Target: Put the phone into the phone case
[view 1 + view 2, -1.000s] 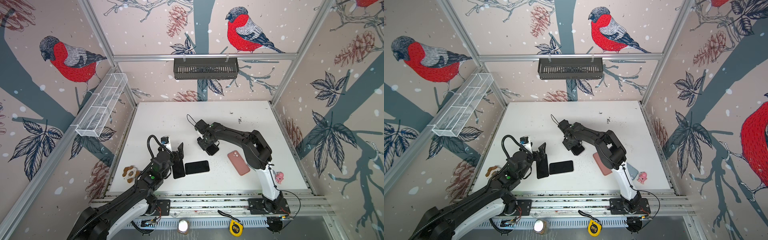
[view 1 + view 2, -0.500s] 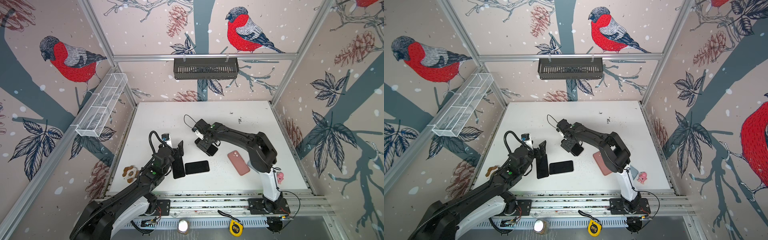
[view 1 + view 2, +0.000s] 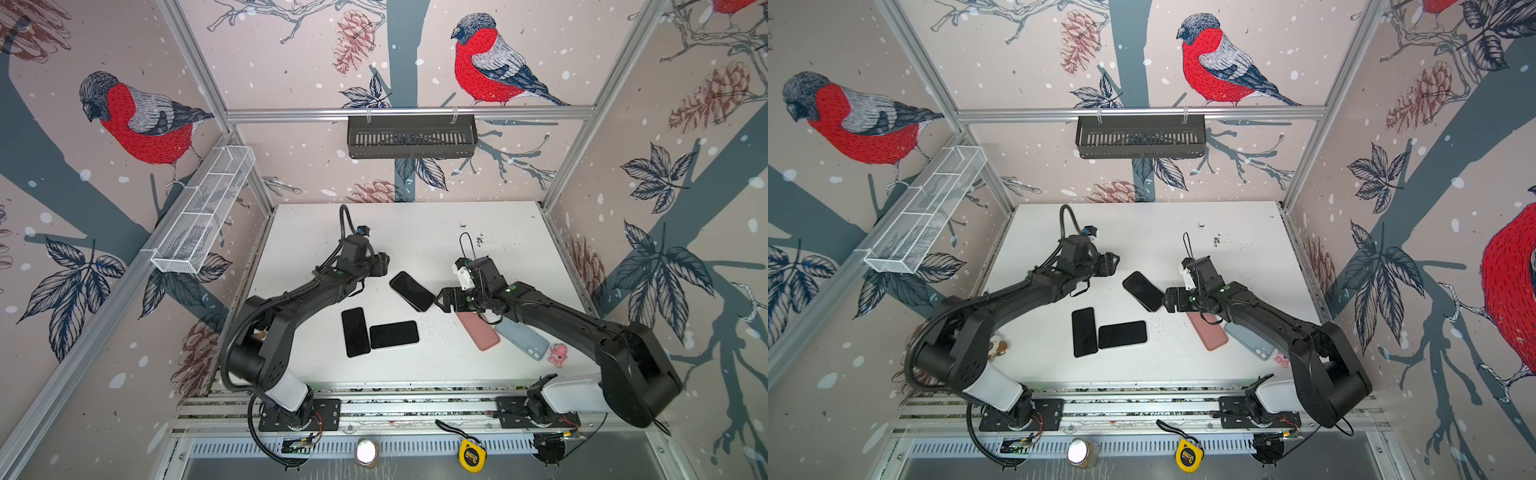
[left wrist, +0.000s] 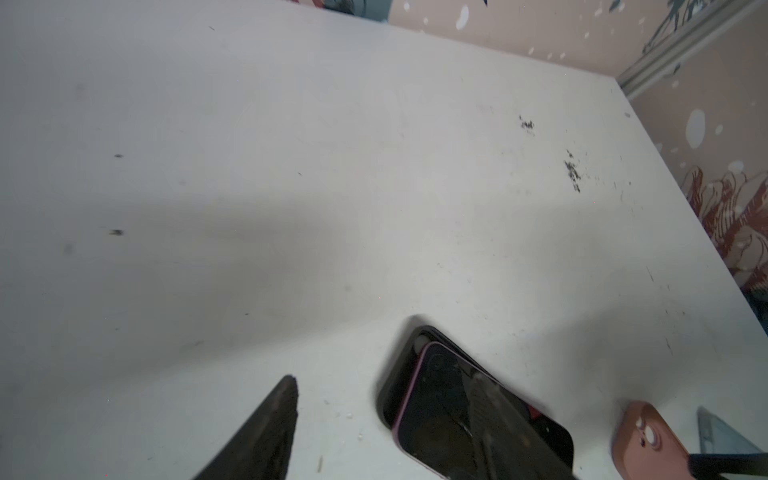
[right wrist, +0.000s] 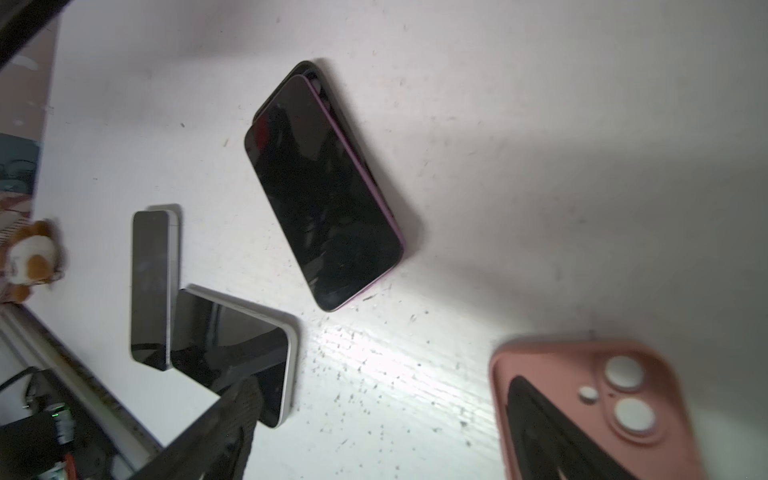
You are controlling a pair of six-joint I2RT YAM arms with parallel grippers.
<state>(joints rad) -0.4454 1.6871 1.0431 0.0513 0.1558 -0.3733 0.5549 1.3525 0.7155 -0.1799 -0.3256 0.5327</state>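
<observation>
The white worktop (image 3: 415, 232) carried everything, and two black arms reached in over it. The left arm (image 3: 291, 303) hid most of a brown-and-white toy (image 5: 33, 253), which was only a blur in the right wrist view. The right arm (image 3: 573, 320) covered the far ends of two cases. The black phone case (image 4: 397, 382) was itself largely hidden, because the purple-edged phone (image 5: 324, 195) lay screen-up on it, skewed, with one end of the case peeking out. Whether any corner was seated could not be made out. The left tool (image 3: 382, 265) hung just beyond the black case's far end with its fingers apart and nothing held. The right tool (image 3: 439, 300) sat just beside the case's right corner, spread wide and empty. By count there were three phones. The other two (image 3: 355, 332) (image 3: 394, 335) lay touching in an L, on the near left of the black case. There were also three cases. The pink one (image 3: 480, 336) and the blue-grey one (image 3: 519, 343) lay on the black case's near right, and just right of them stood a small pink figure (image 3: 557, 355), the second of two toys.
</observation>
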